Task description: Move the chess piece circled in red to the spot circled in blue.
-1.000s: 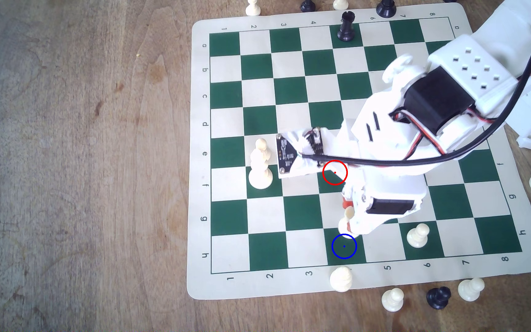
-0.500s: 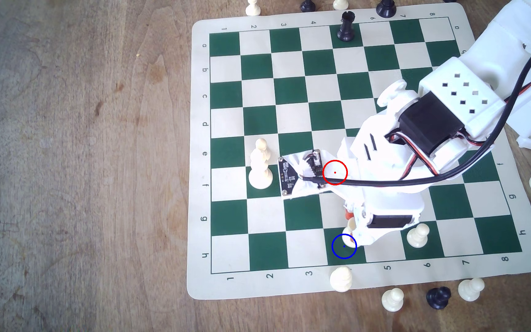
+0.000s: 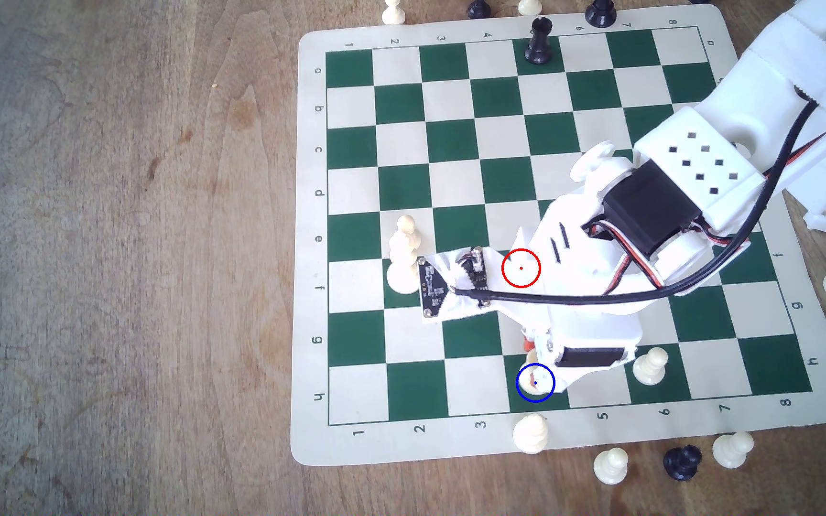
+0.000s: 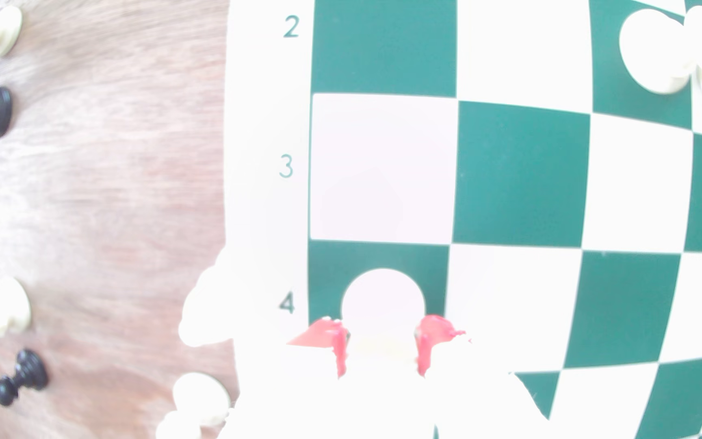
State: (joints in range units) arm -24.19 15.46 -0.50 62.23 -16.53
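White printed arm's gripper (image 3: pixel 534 369), with red-padded fingers (image 4: pixel 429 337), is closing snugly on either side of the short cream-white plastic pawn (image 4: pixel 383 304) and gripping it. The pawn is sitting over the dark green square ringed in thin blue (image 3: pixel 521 394), in the near row of the green-and-cream chessboard mat (image 3: pixel 309 248), exterior view. A round-headed cream pawn (image 3: pixel 649 366) is standing two squares to that view's right, and a tall cream piece (image 3: pixel 403 258) is standing farther left.

The exterior view looks almost straight down on the chessboard (image 3: pixel 311 248) from well above. The wrist view sits low, close behind the gripper (image 4: pixel 381 337), sharing the board's row-h corner.
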